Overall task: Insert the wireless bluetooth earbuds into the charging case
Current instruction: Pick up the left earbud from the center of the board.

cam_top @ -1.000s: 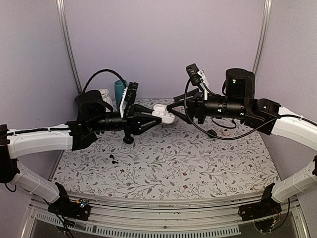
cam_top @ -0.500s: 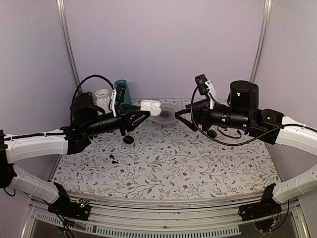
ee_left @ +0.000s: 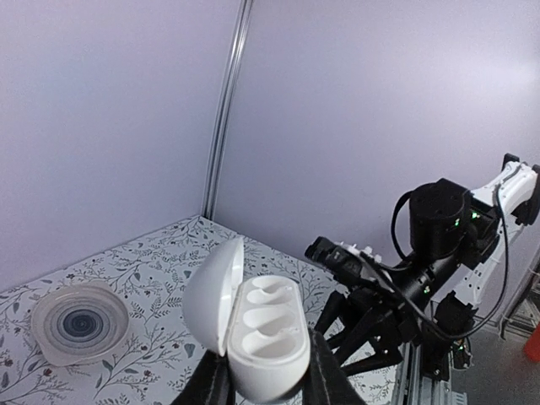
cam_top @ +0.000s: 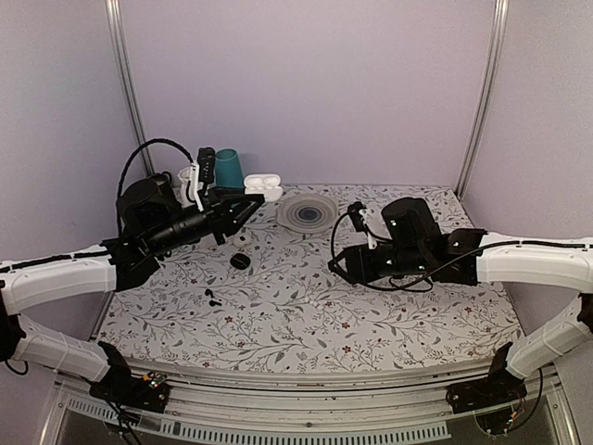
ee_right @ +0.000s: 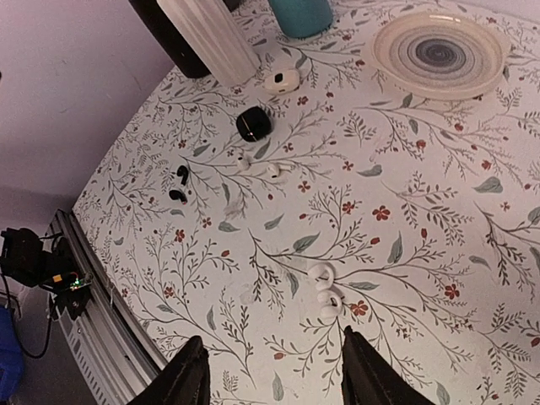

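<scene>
My left gripper (cam_top: 252,197) is shut on an open white charging case (cam_top: 263,185) and holds it high at the back left. In the left wrist view the case (ee_left: 257,333) shows empty sockets, its lid hinged left, between my fingers (ee_left: 325,375). My right gripper (cam_top: 339,265) is open and well above the mid table. In the right wrist view two white earbuds (ee_right: 325,287) lie side by side on the cloth, just ahead of the gripper (ee_right: 274,380) and between its finger lines. Two more white buds (ee_right: 260,166) and two black buds (ee_right: 178,184) lie further off.
A black case (ee_right: 252,123) and a closed white case (ee_right: 281,81) lie toward the back left. A teal cup (cam_top: 228,167), a white ribbed vase (ee_right: 209,38) and a clear ridged plate (cam_top: 305,212) stand along the back. The table's edge rail (ee_right: 93,304) is near the black buds.
My left gripper has carried the open case back and to the left. My right arm has swung down from the mid-air meeting point and now points at the table.
</scene>
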